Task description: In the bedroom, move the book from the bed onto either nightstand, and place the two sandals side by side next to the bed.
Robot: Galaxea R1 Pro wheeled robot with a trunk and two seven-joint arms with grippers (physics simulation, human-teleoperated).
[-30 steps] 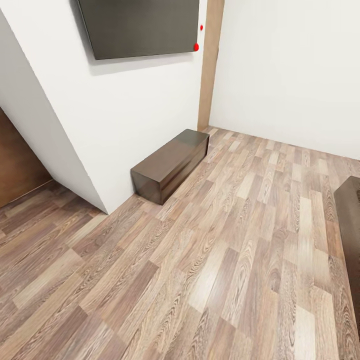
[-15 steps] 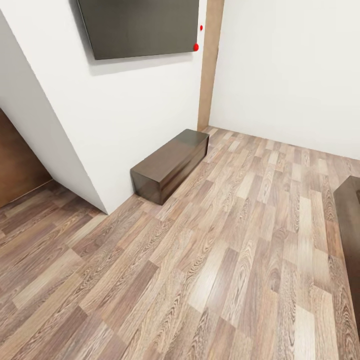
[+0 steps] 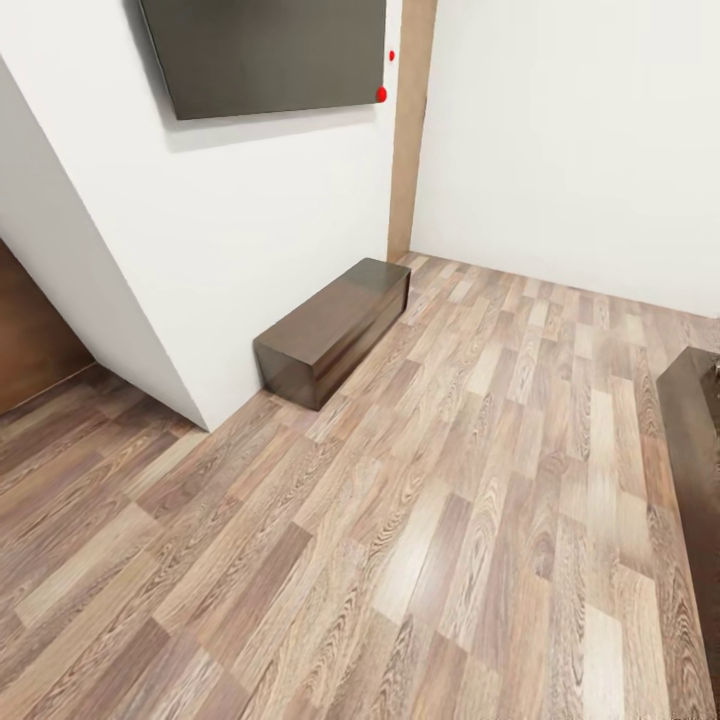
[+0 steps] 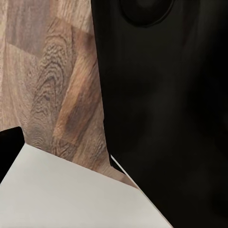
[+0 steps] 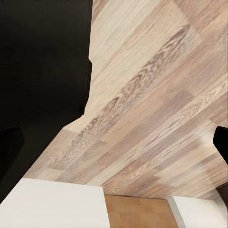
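head view looks down on the wood-plank floor of a white-walled room, and i use the long low dark brown cabinet as my landmark. it sits against the white wall, its long axis running along that wall toward the far corner. above it hangs a dark flat panel with two small red dots at its edge, and just past its far end stands a wooden upright strip. across the open floor from the cabinet, a dark brown wooden edge comes in; i judge it may be the bed frame, but too little shows to be sure.

the book, the sandals and a nightstand are not among what i can see, so i cannot say which way any of them lies from the fingers, how its long axis runs, or which arm is nearer. my guess is they lie beyond that dark edge, away from the cabinet.

left wrist view gives me dark robot body over floor and a pale surface; right wrist view gives floor, dark body and a white wall base. whether the fingers on either arm are spread or pressed together, i cannot tell. i judge the robot is on its way, with nothing grasped that i can confirm.
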